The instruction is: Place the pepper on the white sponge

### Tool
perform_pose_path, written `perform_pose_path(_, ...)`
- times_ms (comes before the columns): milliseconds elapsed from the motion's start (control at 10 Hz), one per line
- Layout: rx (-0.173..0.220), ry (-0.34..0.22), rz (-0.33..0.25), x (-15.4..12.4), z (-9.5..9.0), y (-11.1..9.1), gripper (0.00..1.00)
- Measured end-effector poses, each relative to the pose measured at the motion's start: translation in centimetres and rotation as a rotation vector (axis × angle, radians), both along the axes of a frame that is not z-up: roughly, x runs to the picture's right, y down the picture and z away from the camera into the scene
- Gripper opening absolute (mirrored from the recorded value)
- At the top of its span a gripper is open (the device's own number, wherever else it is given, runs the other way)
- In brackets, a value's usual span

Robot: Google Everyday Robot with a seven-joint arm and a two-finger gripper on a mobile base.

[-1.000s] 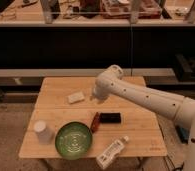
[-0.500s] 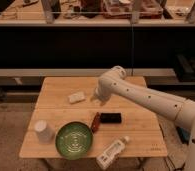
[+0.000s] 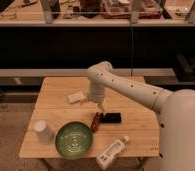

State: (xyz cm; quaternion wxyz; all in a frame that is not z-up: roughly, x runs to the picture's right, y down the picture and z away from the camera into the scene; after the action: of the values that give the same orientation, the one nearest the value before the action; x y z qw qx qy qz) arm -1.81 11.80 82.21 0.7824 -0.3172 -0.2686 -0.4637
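The end effector (image 3: 100, 107) hung near the red pepper (image 3: 95, 121), at its one o'clock; it was open. The pepper lay on the tabletop (image 3: 136, 131), at five o'clock from the white sponge (image 3: 76, 96).

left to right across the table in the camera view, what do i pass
white cup, green plate, pepper, black object. The end effector sits just above the pepper in the picture, right of the white sponge.

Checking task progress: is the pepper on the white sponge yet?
No, the red pepper lies on the table beside the green plate, apart from the white sponge, with the gripper just above it.
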Motion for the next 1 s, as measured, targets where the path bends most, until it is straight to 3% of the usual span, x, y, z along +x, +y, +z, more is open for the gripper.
perform_pose_path(100, -0.033, 0.032, -0.001, -0.4, -0.1, 1.3, 0.80)
perform_pose_path(300, -0.036, 0.068, 0.015, -0.5, -0.6, 2.6, 0.80)
perform_pose_path(400, 0.004, 0.078, 0.033, -0.5, -1.1, 3.4, 0.80)
perform_pose_path(500, 0.096, 0.071, 0.053, 0.1, -2.2, 4.6, 0.80)
perform_pose_path(600, 0.150, 0.057, 0.055, 0.2, -2.7, 5.1, 0.80)
perform_pose_path(800, 0.217, 0.038, 0.039, 0.8, -2.6, 5.9, 0.80)
perform_pose_path(1000, 0.236, 0.020, 0.038, 1.3, -1.8, 6.4, 0.80)
